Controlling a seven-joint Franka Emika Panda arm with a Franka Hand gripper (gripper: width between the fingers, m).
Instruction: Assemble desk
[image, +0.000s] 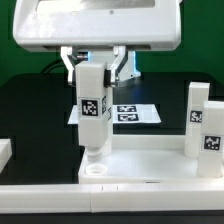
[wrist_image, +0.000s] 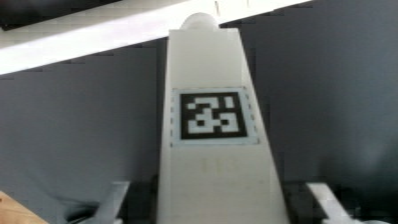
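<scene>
My gripper (image: 93, 62) is shut on the top of a white square leg (image: 92, 105) and holds it upright. The leg's black-and-white tag (image: 92, 107) faces the exterior view. Its narrow round lower end (image: 93, 156) sits just over, or in, a round corner socket (image: 95, 172) of the white tabletop (image: 150, 172), which lies along the front. In the wrist view the leg (wrist_image: 214, 80) runs away from my gripper (wrist_image: 217, 205), tag (wrist_image: 214, 115) in the middle, with a finger (wrist_image: 125, 200) on each side of it.
Two more tagged white legs (image: 206, 125) stand upright close together at the exterior view's right, by the tabletop. The marker board (image: 130, 113) lies on the black table behind the held leg. A white part (image: 5, 152) shows at the left edge.
</scene>
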